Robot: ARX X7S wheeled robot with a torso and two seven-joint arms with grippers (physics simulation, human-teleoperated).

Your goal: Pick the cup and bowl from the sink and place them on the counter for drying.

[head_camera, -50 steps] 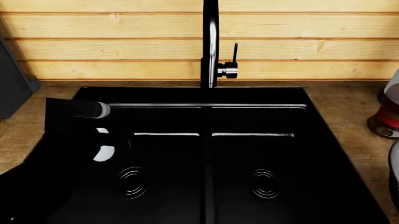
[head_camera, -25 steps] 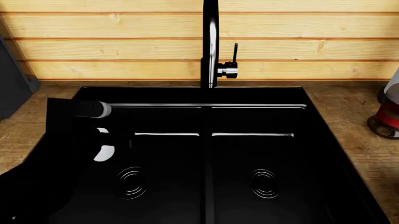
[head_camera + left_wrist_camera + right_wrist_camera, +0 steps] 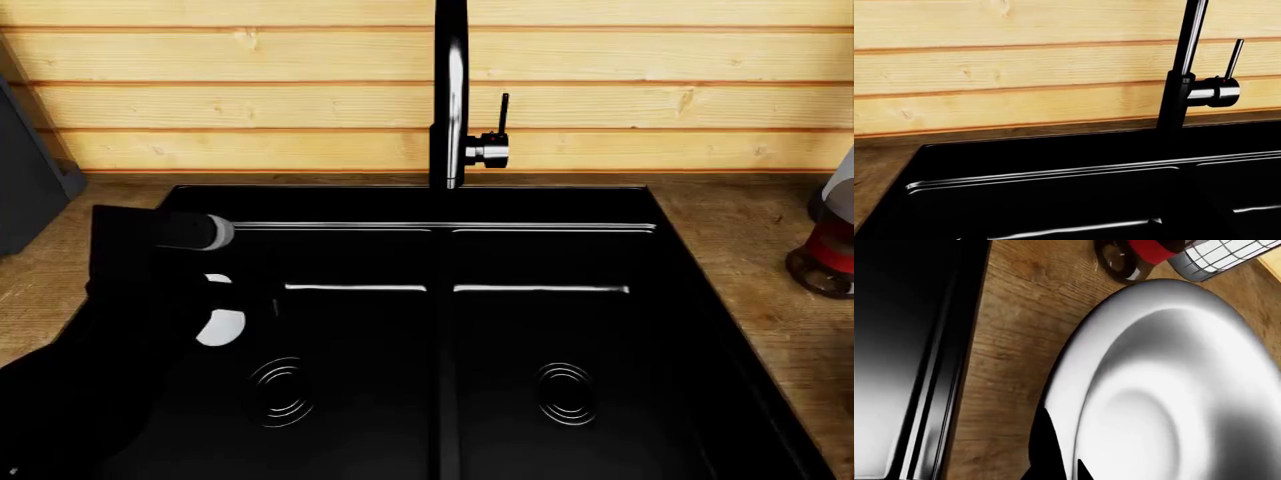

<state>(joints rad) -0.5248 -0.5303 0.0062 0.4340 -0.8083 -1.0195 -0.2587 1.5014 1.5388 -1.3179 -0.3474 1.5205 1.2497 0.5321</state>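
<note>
Counts: 1 glossy black rectangular double-basin sink (image 3: pixel 441 340) w/ 2 round ringed drains, 1 per basin; 1 tall black faucet (image 3: pixel 451 95) w/ chrome side lever at the sink's back rim; 1 wide shallow silver-grey metal bowl (image 3: pixel 1167 390); 1 small white cup; 1 red-banded dark-based item (image 3: pixel 827 255) and 1 white wire-patterned cylinder (image 3: pixel 1217 257).

Sink sits in the light brown wood-grain worktop (image 3: pixel 767 270), pale horizontal wooden wall planks (image 3: pixel 240 100) behind it. Both basins look bare apart from reflections and a small white cup in the left one.

Bowl: seen only in right wrist view. Shiny, smooth, soft grey shading inside, bright rim. It's over the worktop just beside the sink's rim, on the side where the red-banded item and wire cylinder stand. A dark wedge touches its rim at the frame edge, prob. part of the right tool, but can't tell if that tool is wide, narrow or clamped on the bowl. Whether the bowl rests on the worktop or hangs above it: can't tell.

Left arm (image 3: pixel 120 330): big black mass over the sink's left edge and left basin, w/ a grey-white cylindrical end, a white curved patch of the cup showing behind it. Left tool itself not made out; its state can't be told. Left wrist view shows only sink back rim, faucet, planks.

Small white cup: partly visible in the left basin behind the left arm.
</note>
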